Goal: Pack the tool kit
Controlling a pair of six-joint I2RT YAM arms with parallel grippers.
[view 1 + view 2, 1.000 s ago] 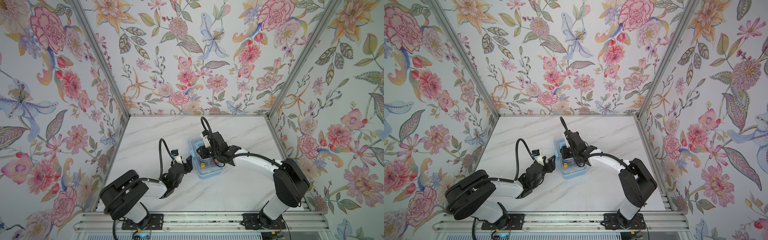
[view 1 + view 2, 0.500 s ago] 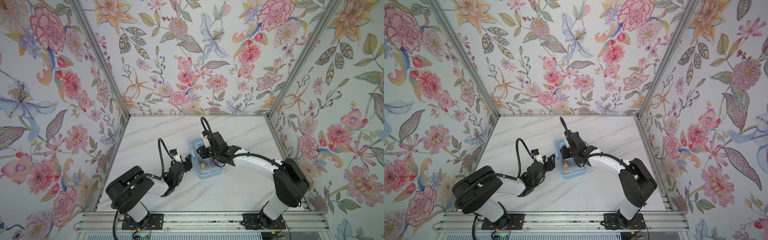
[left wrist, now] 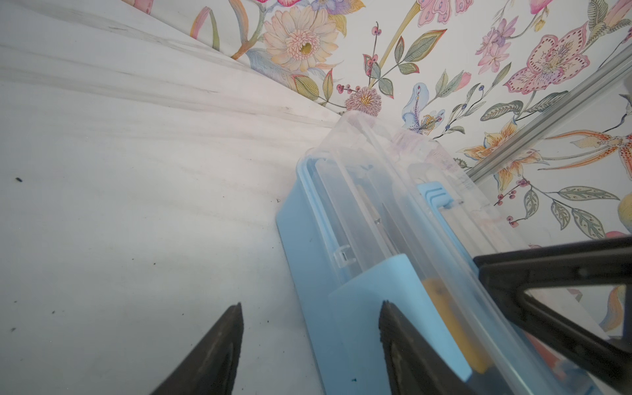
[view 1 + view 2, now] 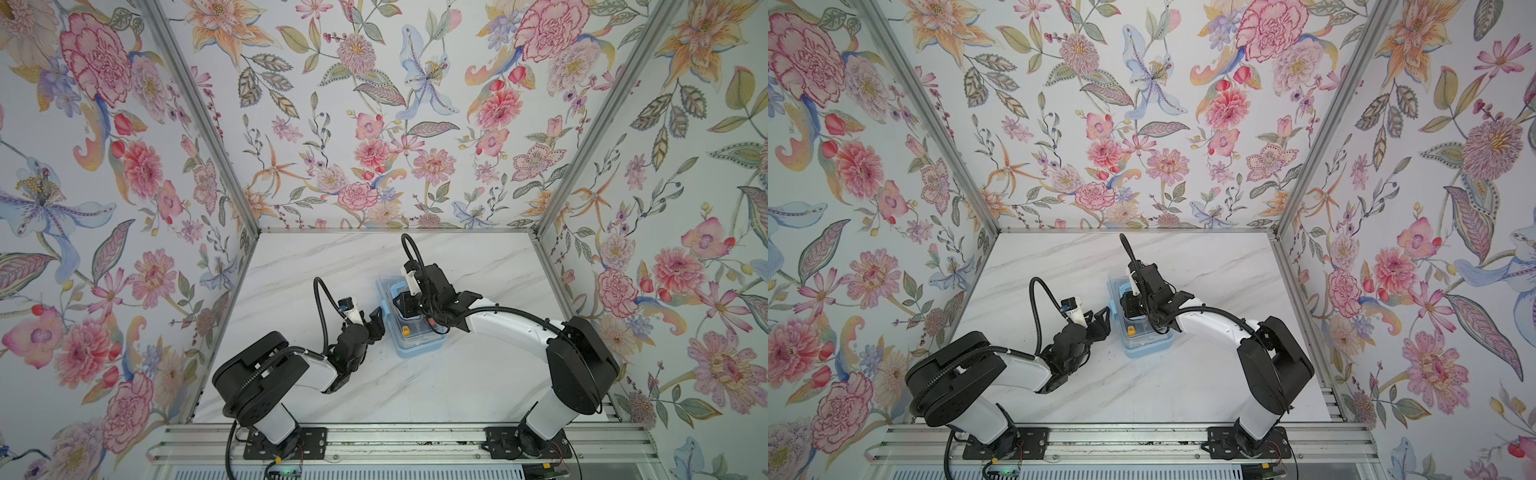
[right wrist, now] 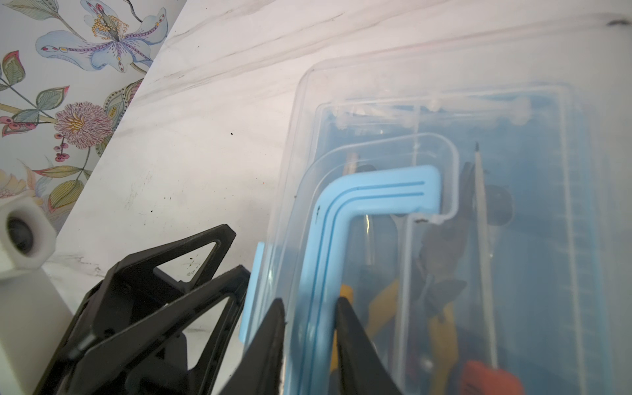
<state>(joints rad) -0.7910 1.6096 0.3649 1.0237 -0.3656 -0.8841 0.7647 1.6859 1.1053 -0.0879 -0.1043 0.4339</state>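
1 tool box, long axis running toward back wall; left gripper jaws apart beside box; right gripper clamped on 1 blue handle

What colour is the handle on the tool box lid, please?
Light blue; the handle shows best in the right wrist view.

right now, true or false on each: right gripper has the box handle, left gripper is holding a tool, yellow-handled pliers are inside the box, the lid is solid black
1. The right gripper clamps the blue handle: true.
2. The left gripper holds a tool: false, it is open and empty beside the box.
3. Yellow-handled pliers lie inside the box: true.
4. The lid is solid black: false, it is clear.
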